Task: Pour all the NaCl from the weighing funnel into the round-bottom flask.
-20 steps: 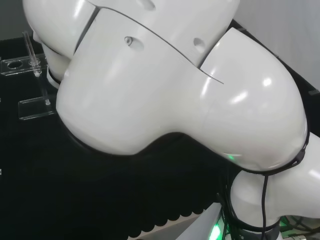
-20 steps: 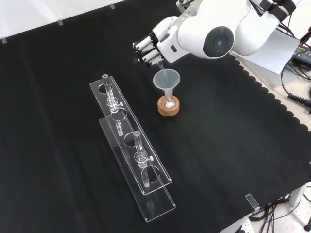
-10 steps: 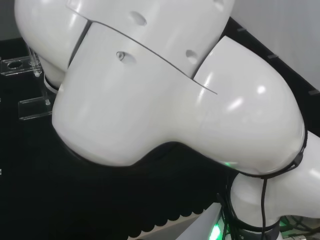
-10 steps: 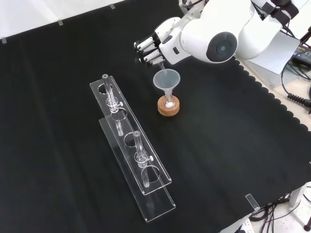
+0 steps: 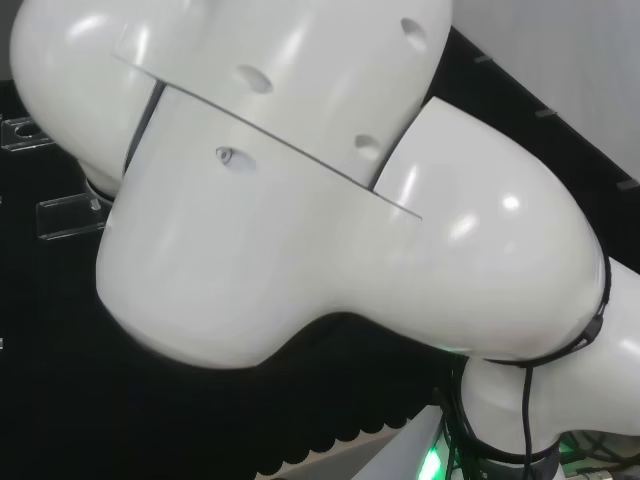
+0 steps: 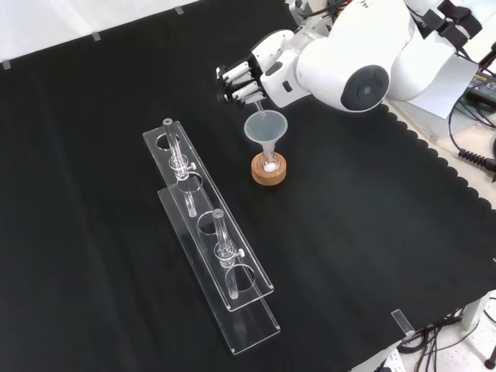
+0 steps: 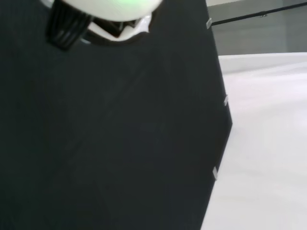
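Observation:
In the front view the hand [image 6: 242, 78] hovers just above and left of a clear glass funnel [image 6: 266, 125]. That funnel stands in the neck of a small round-bottom flask [image 6: 269, 161] on a cork ring [image 6: 269, 172]. A little white powder lies in the flask's bottom. The hand's fingers are curled round a small clear weighing funnel [image 6: 255, 98], whose tip slants down toward the glass funnel's mouth. Any powder left inside the weighing funnel cannot be made out. In the head view the arm's own white links [image 5: 300, 200] hide the flask.
Two long clear racks [image 6: 208, 226] with a pair of upright glass tubes lie left of the flask in the front view; their ends [image 5: 65, 215] peek out at the head view's left. The cloth's scalloped edge [image 6: 434, 155] and cables run along the right.
The arm's big link has swung right and down in the front view, and the hand has barely moved above the funnel. In the head view the link now covers more of the racks.

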Motion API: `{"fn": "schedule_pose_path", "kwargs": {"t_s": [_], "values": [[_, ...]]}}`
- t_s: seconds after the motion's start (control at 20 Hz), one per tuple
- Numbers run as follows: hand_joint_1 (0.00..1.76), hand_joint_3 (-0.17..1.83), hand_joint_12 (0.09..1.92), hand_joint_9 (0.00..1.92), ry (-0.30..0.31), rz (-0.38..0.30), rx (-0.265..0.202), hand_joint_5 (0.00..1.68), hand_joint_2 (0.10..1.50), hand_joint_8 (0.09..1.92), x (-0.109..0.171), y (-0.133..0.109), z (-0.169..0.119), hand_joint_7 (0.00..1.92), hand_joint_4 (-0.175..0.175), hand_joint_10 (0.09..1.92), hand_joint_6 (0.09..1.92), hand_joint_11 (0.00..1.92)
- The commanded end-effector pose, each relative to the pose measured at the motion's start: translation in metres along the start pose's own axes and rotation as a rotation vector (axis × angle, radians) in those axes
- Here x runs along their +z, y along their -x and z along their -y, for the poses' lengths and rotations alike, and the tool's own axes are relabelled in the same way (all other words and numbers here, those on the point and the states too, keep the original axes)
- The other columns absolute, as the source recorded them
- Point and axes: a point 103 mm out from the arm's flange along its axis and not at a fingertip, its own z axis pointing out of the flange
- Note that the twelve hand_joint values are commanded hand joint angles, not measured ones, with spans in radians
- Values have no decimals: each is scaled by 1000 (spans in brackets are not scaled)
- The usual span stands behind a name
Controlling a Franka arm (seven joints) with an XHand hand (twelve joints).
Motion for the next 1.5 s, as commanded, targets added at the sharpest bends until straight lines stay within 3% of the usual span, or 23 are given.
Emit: {"fn": "schedule_pose_path", "kwargs": {"t_s": [0.05, 0.8, 1.5], "values": [[1102, 683, 1322, 716, 11, 43, 4, 1190, 678, 634, -5, -1, 1, 372, 175, 535, 829, 343], [1102, 685, 1322, 721, 28, 123, 15, 1188, 678, 636, -12, -4, 3, 381, 175, 537, 833, 345], [1102, 688, 1321, 723, 44, 52, 18, 1188, 676, 636, -10, 0, 2, 388, 175, 538, 835, 347]]}}
